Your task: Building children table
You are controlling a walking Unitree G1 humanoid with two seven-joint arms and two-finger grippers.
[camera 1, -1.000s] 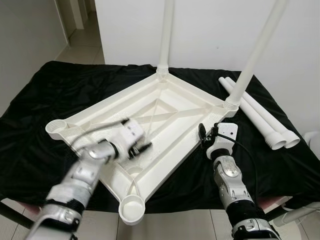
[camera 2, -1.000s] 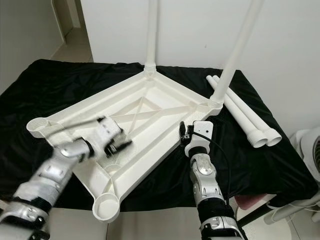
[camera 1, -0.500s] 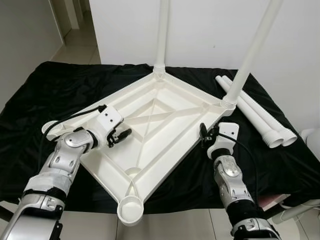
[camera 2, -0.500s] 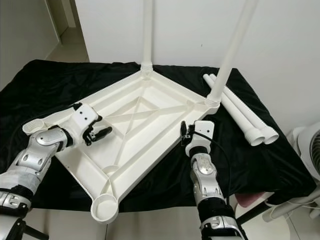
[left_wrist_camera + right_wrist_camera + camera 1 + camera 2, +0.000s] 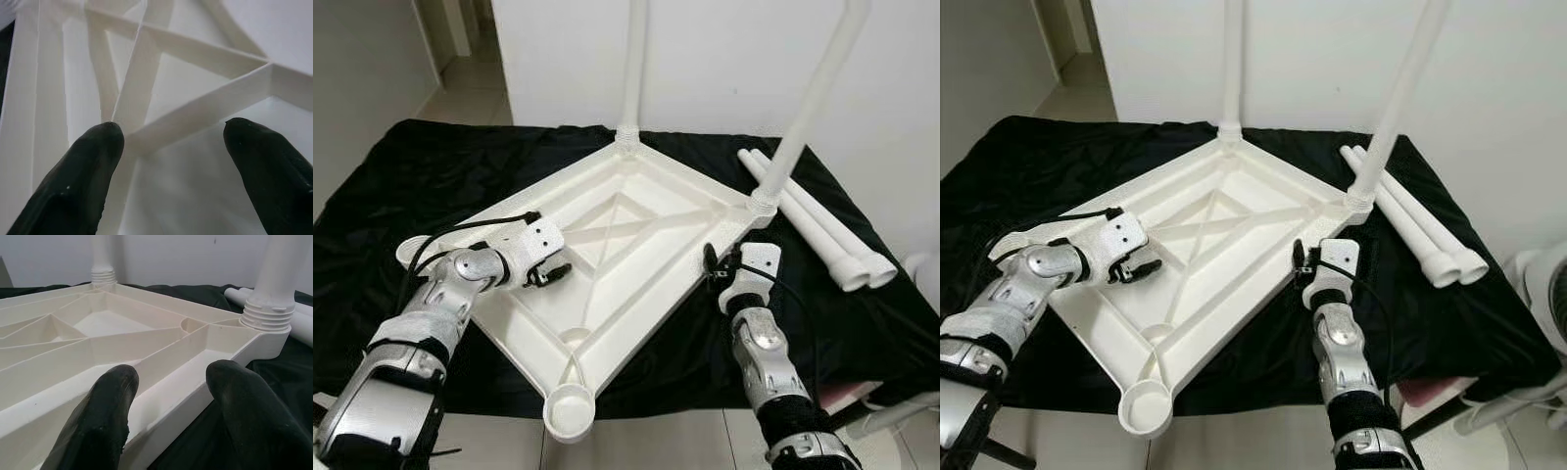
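The white tabletop (image 5: pixel 636 230) lies upside down on a black cloth. Two white legs stand screwed in, one at the far corner (image 5: pixel 633 69) and one at the right corner (image 5: pixel 806 108). Two loose legs (image 5: pixel 818 225) lie on the cloth to the right. The left socket (image 5: pixel 415 250) and the near socket (image 5: pixel 570 408) hold nothing. My left gripper (image 5: pixel 556 276) hovers open over the ribs inside the tabletop, near its left rim; the ribs run under its fingers (image 5: pixel 93 161). My right gripper (image 5: pixel 710 262) stands open at the right rim, which lies between its fingers (image 5: pixel 107 406).
The black cloth (image 5: pixel 401 176) covers the whole worktable, whose front edge the near socket overhangs. A white wall stands behind. A doorway and tiled floor (image 5: pixel 470 88) open at the far left. A white fan (image 5: pixel 1552 294) stands at the right.
My left arm has swung from the tabletop's middle toward its left rim, gripper still open. The right arm has held its place.
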